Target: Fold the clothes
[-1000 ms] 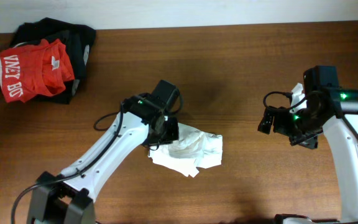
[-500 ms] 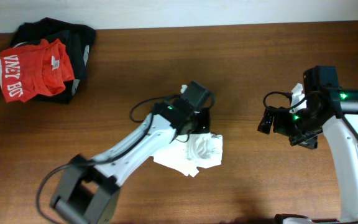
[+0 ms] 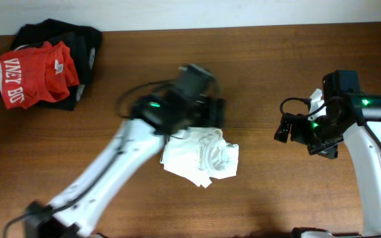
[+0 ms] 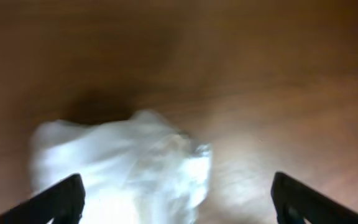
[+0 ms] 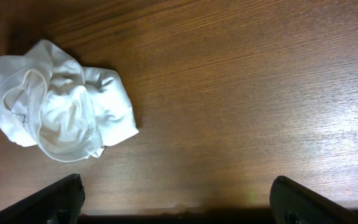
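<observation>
— Where are we with the white T-shirt (image 3: 200, 155)?

— Barely started, by our reckoning. It lies in a crumpled heap on the wooden table (image 3: 276, 59), near the middle and closer to our left arm than our right. From the right wrist we can make out the neckline with fabric bunched round it. We see no flat panel, no sleeve laid out and no clean folded edge.

— And what are we holding?

— Nothing. Our left gripper (image 4: 179, 190) hangs above the heap's far side. The left wrist view is blurred, but the fingertips sit at opposite corners of it, spread wide, with the shirt below them and not between them. Our right gripper (image 5: 178, 190) is wide too, and empty. It is over bare wood, well apart from the shirt.

— So what is left for us?

— Nearly all of it, we judge: spread the shirt flat, bring the sleeves in, then fold it. The fabric looks thin and will probably bunch, so we expect to need both arms on opposite edges.

— And the pile at the far left corner?

— That is a red shirt with white lettering (image 3: 32, 79) on a black garment (image 3: 81, 39), well away from our shirt.
</observation>
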Tool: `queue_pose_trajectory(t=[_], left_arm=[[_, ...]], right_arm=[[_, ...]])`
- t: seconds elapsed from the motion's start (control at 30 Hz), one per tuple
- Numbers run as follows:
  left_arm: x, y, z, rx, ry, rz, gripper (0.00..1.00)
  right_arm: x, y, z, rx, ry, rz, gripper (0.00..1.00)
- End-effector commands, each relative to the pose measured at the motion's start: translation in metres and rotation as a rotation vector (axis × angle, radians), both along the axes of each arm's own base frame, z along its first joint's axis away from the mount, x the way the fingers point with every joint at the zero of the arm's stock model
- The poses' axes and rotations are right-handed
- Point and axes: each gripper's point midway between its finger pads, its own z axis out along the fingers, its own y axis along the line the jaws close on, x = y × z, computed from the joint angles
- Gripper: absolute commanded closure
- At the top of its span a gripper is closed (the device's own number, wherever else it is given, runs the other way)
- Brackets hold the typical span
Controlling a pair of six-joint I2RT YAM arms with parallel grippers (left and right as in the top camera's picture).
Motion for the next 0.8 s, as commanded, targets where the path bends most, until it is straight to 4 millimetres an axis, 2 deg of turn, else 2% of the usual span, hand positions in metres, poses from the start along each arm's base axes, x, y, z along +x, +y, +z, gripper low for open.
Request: queue_pose_trajectory(t=[0.0, 0.07, 0.17, 0.2, 0.23, 0.27, 0.3, 0.33, 0.37, 0.43, 0.53, 0.6, 0.7, 0.77], left_arm=[[0.016, 0.077, 0.005, 0.052, 0.038, 0.173, 0.01], [0.003, 0.135, -0.013, 0.143, 0.17, 0.304, 0.01], [-0.017, 0.212, -0.028, 0.358, 0.267, 0.479, 0.01], [-0.021, 0.219, -0.032, 0.361, 0.293, 0.496, 0.01], [-0.026, 0.226, -0.039, 0.37, 0.321, 0.51, 0.01], [-0.029, 0.227, -0.044, 0.376, 0.335, 0.509, 0.01], [-0.035, 0.228, -0.052, 0.388, 0.362, 0.505, 0.01], [-0.038, 0.228, -0.055, 0.393, 0.374, 0.503, 0.01], [-0.04, 0.228, -0.059, 0.396, 0.381, 0.502, 0.01], [-0.043, 0.229, -0.068, 0.402, 0.395, 0.499, 0.01], [-0.048, 0.23, -0.074, 0.412, 0.416, 0.496, 0.01], [-0.048, 0.229, -0.074, 0.41, 0.414, 0.496, 0.01], [-0.046, 0.229, -0.074, 0.408, 0.409, 0.497, 0.01], [-0.045, 0.229, -0.074, 0.407, 0.405, 0.498, 0.01]], right_arm=[[0.0, 0.004, 0.003, 0.033, -0.008, 0.006, 0.01], [-0.002, 0.021, 0.006, 0.108, -0.013, 0.051, 0.01], [-0.008, 0.072, 0.002, 0.169, -0.026, 0.238, 0.02], [-0.007, 0.093, -0.004, 0.175, -0.039, 0.281, 0.09], [-0.007, 0.12, -0.016, 0.185, -0.056, 0.331, 0.15], [-0.01, 0.135, -0.025, 0.192, -0.053, 0.359, 0.19], [-0.013, 0.158, -0.04, 0.202, -0.049, 0.405, 0.27], [-0.012, 0.171, -0.048, 0.207, -0.059, 0.438, 0.32], [-0.009, 0.182, -0.054, 0.211, -0.076, 0.469, 0.32], [-0.008, 0.203, -0.079, 0.212, -0.037, 0.496, 0.36], [-0.011, 0.21, -0.111, 0.189, 0.046, 0.512, 0.44], [-0.008, 0.211, -0.121, 0.184, 0.061, 0.51, 0.5], [-0.002, 0.205, -0.125, 0.136, 0.044, 0.502, 0.78], [0.0, 0.202, -0.121, 0.127, 0.053, 0.495, 0.87]])
